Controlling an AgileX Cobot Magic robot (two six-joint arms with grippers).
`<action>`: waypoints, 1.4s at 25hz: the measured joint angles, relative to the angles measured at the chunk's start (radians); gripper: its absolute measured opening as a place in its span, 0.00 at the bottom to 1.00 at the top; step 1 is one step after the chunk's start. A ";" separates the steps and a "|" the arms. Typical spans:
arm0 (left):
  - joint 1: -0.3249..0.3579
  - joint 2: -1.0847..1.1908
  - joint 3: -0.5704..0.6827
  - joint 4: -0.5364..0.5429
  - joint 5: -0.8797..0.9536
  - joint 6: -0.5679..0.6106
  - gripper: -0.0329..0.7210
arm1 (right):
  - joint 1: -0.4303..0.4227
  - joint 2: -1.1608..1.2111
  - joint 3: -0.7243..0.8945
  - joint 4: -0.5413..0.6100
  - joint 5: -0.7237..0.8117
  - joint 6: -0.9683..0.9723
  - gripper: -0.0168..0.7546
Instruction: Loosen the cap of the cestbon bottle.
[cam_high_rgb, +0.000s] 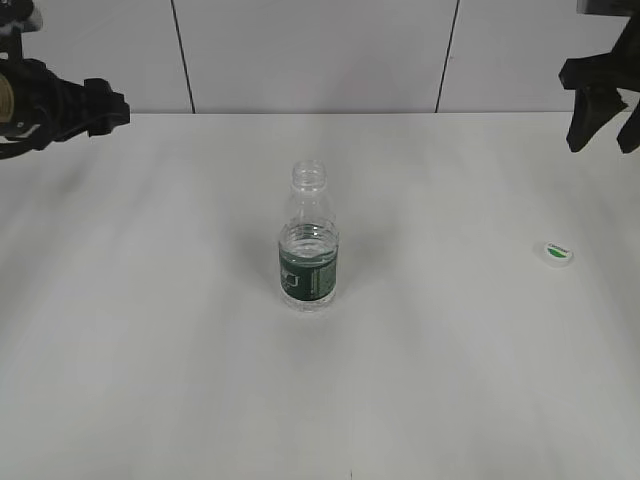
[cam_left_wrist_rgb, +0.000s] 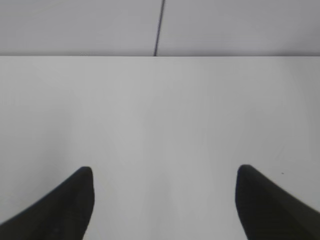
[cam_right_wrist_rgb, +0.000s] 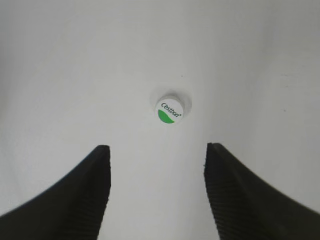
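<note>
Table front (cam_high_rgb: 330, 420): bare white surface nearest the camera, nothing to clear.
Cestbon bottle (cam_high_rgb: 308, 240): upright mid-table, neck uncapped, green label low on the body, some water inside.
Cap (cam_high_rgb: 558, 253): lying flat on the table well to the right of the bottle, leaf mark up; seen directly beyond the right jaws in the wrist view (cam_right_wrist_rgb: 170, 110).
Right gripper (cam_right_wrist_rgb: 156, 155): jaws apart, empty, raised above the cap.
Left gripper (cam_left_wrist_rgb: 162, 175): jaws apart, empty, over bare table at far left.
Judgement: cap already off, loosening looks done; best to retreat upward without nudging bottle or cap.
</note>
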 joint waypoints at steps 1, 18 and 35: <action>0.000 -0.013 0.000 0.000 0.031 -0.001 0.75 | 0.000 0.000 -0.001 0.000 0.001 0.000 0.61; -0.044 -0.067 0.000 -0.391 0.597 0.534 0.75 | 0.000 -0.004 -0.005 0.000 0.001 0.001 0.62; -0.046 -0.094 -0.244 -1.114 1.060 1.079 0.75 | 0.000 -0.009 -0.005 0.000 0.002 0.001 0.61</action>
